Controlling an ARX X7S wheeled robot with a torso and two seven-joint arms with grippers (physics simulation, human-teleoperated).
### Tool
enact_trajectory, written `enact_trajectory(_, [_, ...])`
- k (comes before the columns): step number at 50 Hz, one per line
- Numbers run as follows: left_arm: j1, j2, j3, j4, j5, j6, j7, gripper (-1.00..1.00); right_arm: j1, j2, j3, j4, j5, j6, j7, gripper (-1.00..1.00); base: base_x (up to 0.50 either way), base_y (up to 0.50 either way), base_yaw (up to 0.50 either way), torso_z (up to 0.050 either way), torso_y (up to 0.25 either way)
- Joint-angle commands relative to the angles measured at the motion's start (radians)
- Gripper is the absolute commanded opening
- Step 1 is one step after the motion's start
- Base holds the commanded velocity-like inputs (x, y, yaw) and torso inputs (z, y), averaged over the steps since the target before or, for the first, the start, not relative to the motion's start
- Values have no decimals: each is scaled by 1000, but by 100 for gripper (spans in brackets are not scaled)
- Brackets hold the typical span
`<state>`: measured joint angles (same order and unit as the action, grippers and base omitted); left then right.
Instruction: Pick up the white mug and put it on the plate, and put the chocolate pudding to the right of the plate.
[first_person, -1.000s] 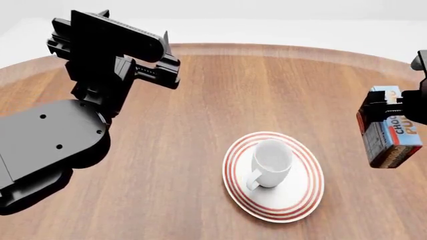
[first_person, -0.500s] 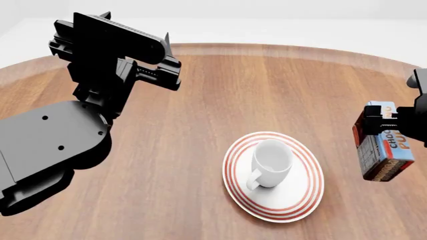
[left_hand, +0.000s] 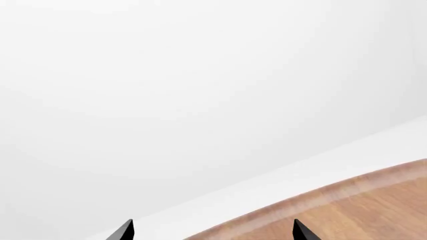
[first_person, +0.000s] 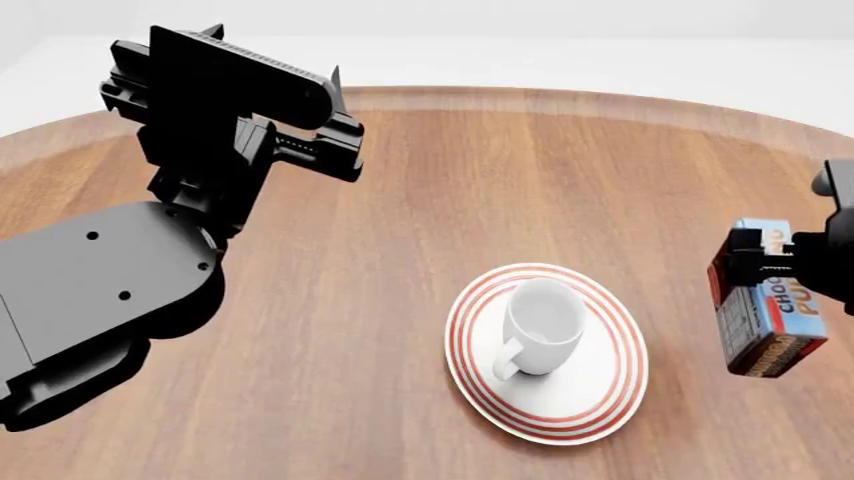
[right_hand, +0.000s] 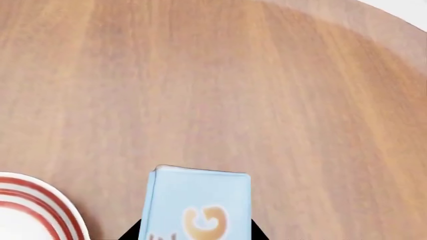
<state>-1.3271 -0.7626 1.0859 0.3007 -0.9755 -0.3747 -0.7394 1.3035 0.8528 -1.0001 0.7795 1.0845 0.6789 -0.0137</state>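
Observation:
The white mug (first_person: 543, 326) stands upright on the red-ringed plate (first_person: 607, 395) at the centre right of the head view, handle toward the near edge. My right gripper (first_person: 771, 262) is shut on the chocolate pudding (first_person: 771, 312), a blue and brown carton hanging tilted to the right of the plate. In the right wrist view the carton (right_hand: 198, 202) fills the gap between the black fingertips, with the plate's rim (right_hand: 40, 207) beside it. My left gripper (first_person: 334, 95) is raised at the far left, open and holding nothing; its fingertips (left_hand: 127, 231) frame the table's edge.
The round wooden table (first_person: 441, 200) has a raised rim (first_person: 561, 100) at the back, with white floor beyond. My left arm's large black and grey body (first_person: 94, 290) covers the table's left side.
My right gripper has lowered with the pudding carton, bringing it down to the plate's level on its right. The left arm, mug and plate have stayed where they were.

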Motion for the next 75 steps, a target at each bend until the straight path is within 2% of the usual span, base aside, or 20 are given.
enact_trajectory(1, [2, 22, -26, -8, 12, 10, 24, 100, -37, -19, 27, 11, -37, -35, -29, -100, 0, 0, 0, 0, 0])
enact_trajectory(67, [19, 32, -30, -11, 23, 9, 26, 100, -137, -61, 12, 115, -84, -131, -37, -100, 0, 0, 0, 0, 0])
enact_trajectory(68, [19, 31, -30, -11, 23, 9, 26, 100, -138, -59, 14, 110, -82, -129, -33, 100, 0, 0, 0, 0, 0])
enact_trajectory(75, [17, 31, -32, -8, 21, 6, 26, 100, -143, -61, 11, 109, -85, -127, -33, 100, 0, 0, 0, 0, 0])
